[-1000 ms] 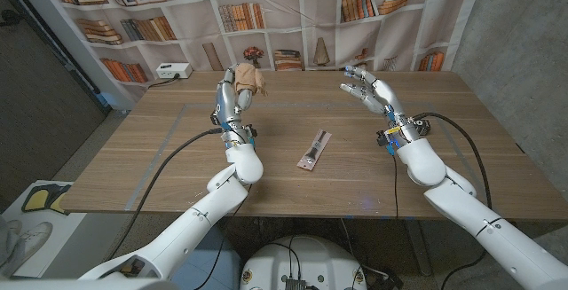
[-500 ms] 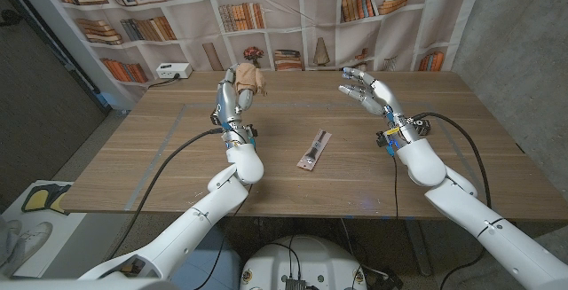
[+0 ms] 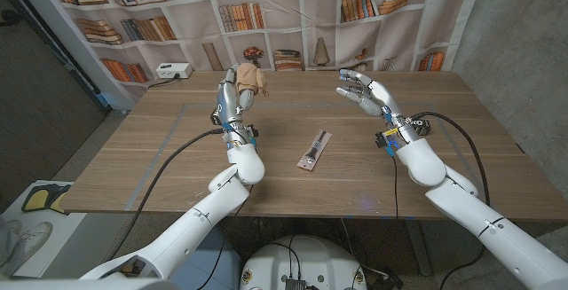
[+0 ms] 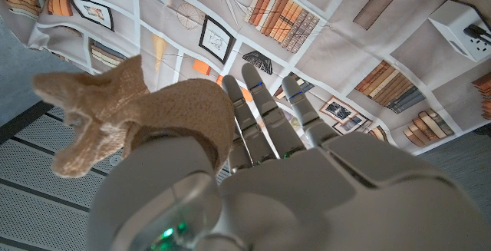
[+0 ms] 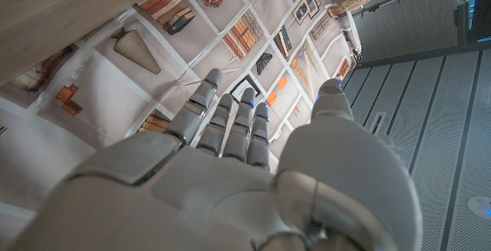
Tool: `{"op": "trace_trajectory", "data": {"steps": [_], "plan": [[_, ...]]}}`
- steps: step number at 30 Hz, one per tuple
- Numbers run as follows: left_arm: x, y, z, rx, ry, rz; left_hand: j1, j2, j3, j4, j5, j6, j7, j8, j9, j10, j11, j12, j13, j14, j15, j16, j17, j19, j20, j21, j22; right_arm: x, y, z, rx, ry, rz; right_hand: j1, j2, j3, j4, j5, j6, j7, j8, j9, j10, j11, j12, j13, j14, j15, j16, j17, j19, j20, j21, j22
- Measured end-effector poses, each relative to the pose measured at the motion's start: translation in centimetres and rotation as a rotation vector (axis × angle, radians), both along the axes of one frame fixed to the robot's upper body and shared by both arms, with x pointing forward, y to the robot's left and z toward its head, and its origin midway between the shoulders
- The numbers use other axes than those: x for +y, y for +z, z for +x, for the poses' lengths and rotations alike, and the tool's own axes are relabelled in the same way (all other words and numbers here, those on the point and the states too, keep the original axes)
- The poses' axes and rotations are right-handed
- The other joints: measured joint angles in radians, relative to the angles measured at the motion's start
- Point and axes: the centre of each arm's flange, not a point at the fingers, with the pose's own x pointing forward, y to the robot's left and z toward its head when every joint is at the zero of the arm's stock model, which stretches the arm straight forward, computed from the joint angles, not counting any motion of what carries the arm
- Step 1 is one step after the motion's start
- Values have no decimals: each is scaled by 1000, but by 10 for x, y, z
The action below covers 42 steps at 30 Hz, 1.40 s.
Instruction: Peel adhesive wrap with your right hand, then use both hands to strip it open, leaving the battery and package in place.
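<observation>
My left hand [image 3: 238,90] raised near table's [image 3: 133,157] far edge, tan adhesive wrap [image 3: 247,79] bound round its thumb, presented for peeling. My right hand [image 3: 366,92] spread, empty, well apart. Battery package [image 3: 314,150] mid-table, untouched.

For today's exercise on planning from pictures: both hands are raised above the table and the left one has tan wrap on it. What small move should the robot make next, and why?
Probably bring the right hand across toward the left hand, to reach the tan adhesive wrap bunched around it. The right hand is open, holds nothing and stands well apart from the wrap, which has a loose end sticking out. The battery package lies untouched on the table.
</observation>
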Motion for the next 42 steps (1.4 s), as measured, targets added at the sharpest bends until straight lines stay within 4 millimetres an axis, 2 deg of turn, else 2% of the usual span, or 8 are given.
{"op": "trace_trajectory", "data": {"steps": [14, 42], "plan": [[-2, 1, 0, -10, 2, -2, 0, 0, 0, 0, 7, 0, 0, 0, -5, 6, -6, 0, 0, 0, 0, 0, 0, 0, 0, 0, 0, 8, 8, 1, -6, -1, -45, 0, 0, 3, 3, 0, 14, 4, 0, 0, 5, 6, 0, 0, 0, 0, -4, 0, -2, -2, -4, 0], [-1, -1, -5, -20, 0, -1, -8, 0, -4, -4, 7, 0, 0, 9, -9, 5, -5, 3, 0, 9, -2, -8, 0, 0, 0, 0, 0, 20, 11, -1, -5, 9, -96, 11, -4, 3, 3, -4, 25, 0, 0, 0, 16, -5, 0, 0, 0, 0, -9, 2, -11, -4, -7, 0]]}}
